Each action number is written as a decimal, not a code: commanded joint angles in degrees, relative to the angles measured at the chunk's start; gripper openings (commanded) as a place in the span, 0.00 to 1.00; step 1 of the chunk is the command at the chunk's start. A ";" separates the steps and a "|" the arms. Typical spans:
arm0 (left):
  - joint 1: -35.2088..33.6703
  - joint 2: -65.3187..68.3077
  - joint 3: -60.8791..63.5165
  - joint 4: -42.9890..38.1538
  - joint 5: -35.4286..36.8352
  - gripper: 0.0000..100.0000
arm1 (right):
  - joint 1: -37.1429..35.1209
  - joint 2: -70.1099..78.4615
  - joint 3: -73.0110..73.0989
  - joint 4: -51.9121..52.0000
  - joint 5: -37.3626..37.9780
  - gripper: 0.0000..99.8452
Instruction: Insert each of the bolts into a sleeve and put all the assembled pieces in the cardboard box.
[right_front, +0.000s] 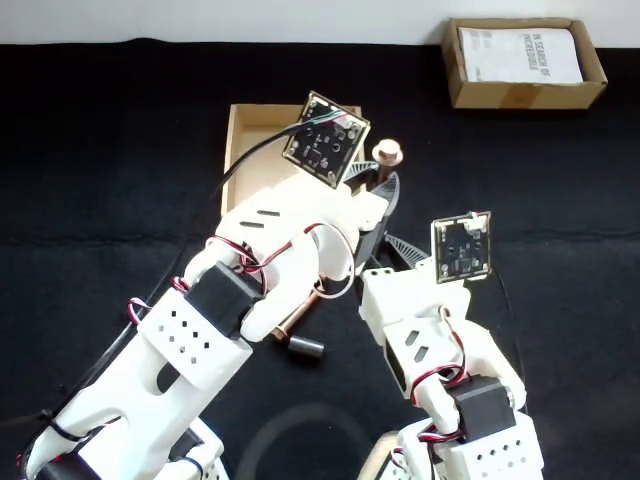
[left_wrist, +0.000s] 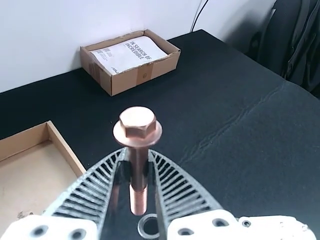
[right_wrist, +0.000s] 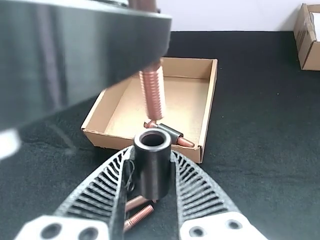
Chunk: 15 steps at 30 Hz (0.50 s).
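My left gripper (left_wrist: 137, 161) is shut on a copper bolt (left_wrist: 137, 129), held upright with its hex head up and its threaded end pointing down. In the high view the bolt head (right_front: 387, 153) shows above that gripper (right_front: 381, 186). Directly beneath, my right gripper (right_wrist: 152, 154) is shut on a black sleeve (right_wrist: 152, 167), upright with its bore facing up. The bolt's thread (right_wrist: 152, 100) hangs just above the sleeve's mouth, a small gap between them. The open cardboard box (right_wrist: 207, 107) lies behind, with one assembled piece (right_wrist: 169, 134) inside.
A loose bolt (right_front: 296, 315) and a loose sleeve (right_front: 306, 348) lie on the black cloth beside the left arm. More bolts (right_wrist: 138, 212) lie under the right gripper. A second box holding a printed sheet (right_front: 523, 62) stands at the far right corner.
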 joint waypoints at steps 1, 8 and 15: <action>0.57 -2.24 -1.98 0.70 -0.35 0.01 | 0.04 -0.48 -0.40 -1.80 0.70 0.01; 2.42 -2.33 -1.98 2.81 3.69 0.01 | 0.13 -0.48 -0.13 -5.58 0.70 0.01; 2.68 -2.33 -2.51 2.81 4.57 0.01 | 0.13 -0.48 0.40 -5.49 2.90 0.01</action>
